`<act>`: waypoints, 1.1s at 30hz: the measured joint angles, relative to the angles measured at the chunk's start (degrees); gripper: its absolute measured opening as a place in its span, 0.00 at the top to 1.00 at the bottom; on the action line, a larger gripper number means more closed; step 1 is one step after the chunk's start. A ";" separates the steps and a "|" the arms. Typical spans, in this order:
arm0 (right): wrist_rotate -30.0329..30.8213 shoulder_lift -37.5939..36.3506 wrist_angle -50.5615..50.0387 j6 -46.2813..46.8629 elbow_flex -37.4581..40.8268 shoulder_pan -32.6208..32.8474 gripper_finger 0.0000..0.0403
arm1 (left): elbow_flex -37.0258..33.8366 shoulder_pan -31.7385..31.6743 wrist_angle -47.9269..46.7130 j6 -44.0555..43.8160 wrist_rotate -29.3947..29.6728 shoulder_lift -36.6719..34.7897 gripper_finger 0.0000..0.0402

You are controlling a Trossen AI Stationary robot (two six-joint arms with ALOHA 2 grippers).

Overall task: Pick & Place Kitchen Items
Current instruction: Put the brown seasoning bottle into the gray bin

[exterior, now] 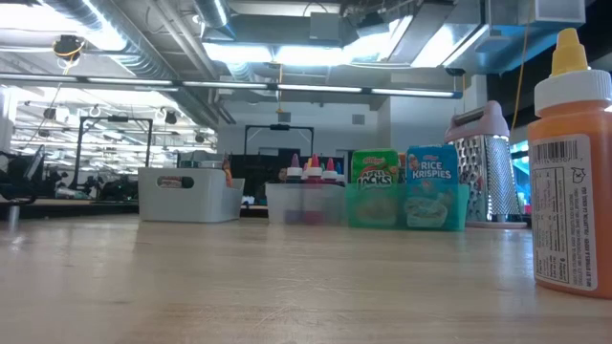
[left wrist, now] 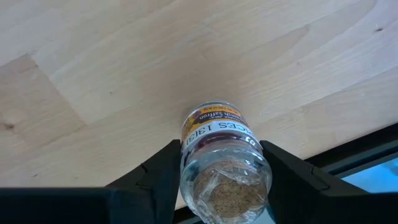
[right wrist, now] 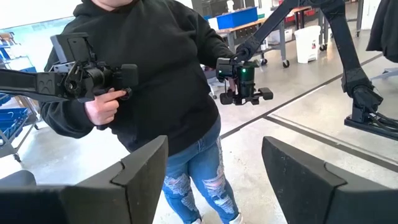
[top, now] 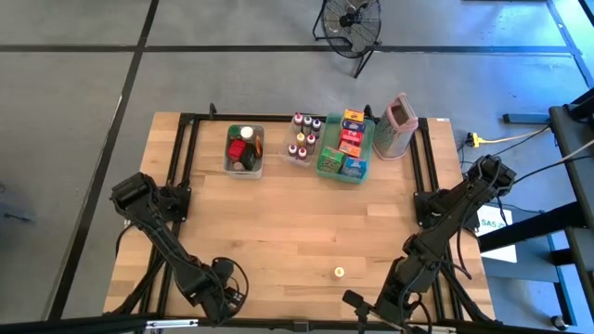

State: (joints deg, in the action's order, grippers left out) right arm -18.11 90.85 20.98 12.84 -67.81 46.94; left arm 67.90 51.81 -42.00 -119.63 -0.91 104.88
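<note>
A small clear spice jar point(left wrist: 221, 155) with an orange-and-white label stands between the fingers of my left gripper point(left wrist: 221, 149), at the table's near left point(top: 227, 299); the gripper points down and is shut on it. The jar is hidden in the high view. A small orange bottle point(top: 339, 272) with a yellow cap stands alone near the front edge and shows large in the low view point(exterior: 574, 182). My right gripper point(right wrist: 214, 149) hangs open and level at the near right point(top: 357, 304), holding nothing. My left gripper pinches the spice jar's clear body point(left wrist: 186, 177) between its two fingers, one on each side, near the end that faces the wrist. The fingers come from above, pointing down along the jar. The jar's labelled far end point(left wrist: 208, 115) appears to sit on the wood.
Along the far side stand a white bin point(top: 244, 165) of jars, a clear bin point(top: 304, 156) of small bottles, a green tray point(top: 327, 169) of food boxes and a pinkish grater point(top: 397, 125). The table's near edge point(left wrist: 348, 155) is close by the jar. A person point(right wrist: 155, 74) stands off the table's near side.
</note>
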 joint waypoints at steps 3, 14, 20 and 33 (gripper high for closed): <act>0.00 0.00 -0.12 0.00 0.00 0.00 0.35 | 0.00 0.02 0.04 0.43 -0.11 0.00 0.54; -0.11 0.00 -0.27 0.02 -0.01 0.04 0.35 | 2.08 -0.23 -5.30 2.40 4.36 -3.67 0.54; -0.11 0.00 -0.27 0.66 0.00 0.43 0.35 | 5.52 -0.69 -14.37 2.85 7.61 -7.74 0.54; -0.11 0.00 -0.67 -1.31 -0.01 -3.05 0.35 | 11.69 -9.56 -32.12 19.59 13.40 -17.79 0.54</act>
State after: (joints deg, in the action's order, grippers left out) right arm -18.22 90.85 20.31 11.53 -67.83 43.88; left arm 79.59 42.25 -74.11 -100.04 12.49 87.09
